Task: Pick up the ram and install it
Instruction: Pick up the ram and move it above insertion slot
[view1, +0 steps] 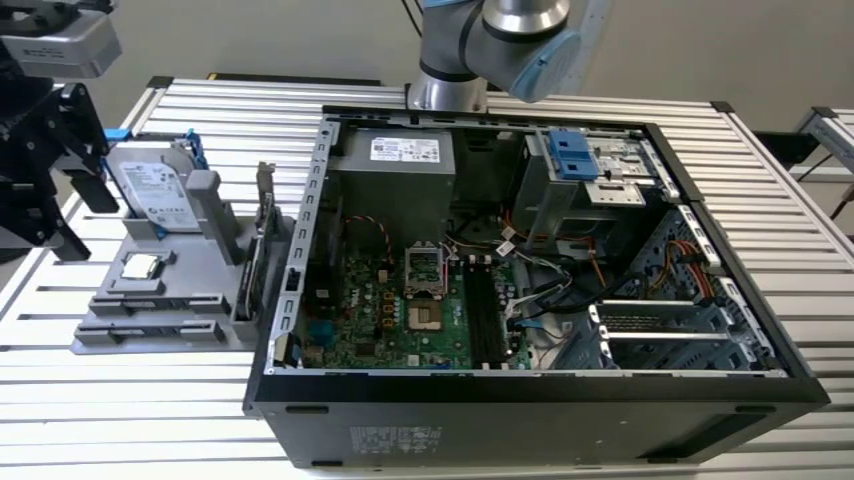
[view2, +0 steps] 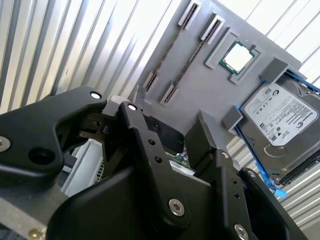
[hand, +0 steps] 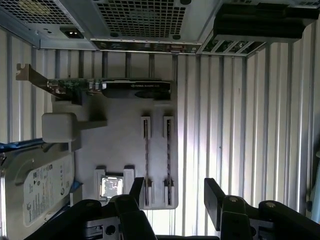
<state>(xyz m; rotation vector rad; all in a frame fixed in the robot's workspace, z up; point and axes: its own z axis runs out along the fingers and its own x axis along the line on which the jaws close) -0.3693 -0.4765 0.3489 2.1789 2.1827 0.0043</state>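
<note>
Two ram sticks (hand: 145, 159) (hand: 168, 159) stand on edge side by side in the slots of a grey holder tray (hand: 122, 142). In the second wrist view they show as thin dark strips, both of them ram (view2: 192, 52). My gripper (hand: 175, 197) is open and empty, hanging above the tray's end near the sticks' ends, with one finger (hand: 137, 191) by the tray and the other finger (hand: 214, 199) over the slatted table. In the exterior view the gripper (view1: 78, 212) is at the left, beside the tray (view1: 147, 330).
The tray also carries a processor chip (hand: 111, 186), a silver hard drive (hand: 40, 192) and an upright expansion card (hand: 127, 89). The open computer case (view1: 287, 330) lies to the exterior view's right of the tray, with black memory slots (view1: 483, 312) on its green board.
</note>
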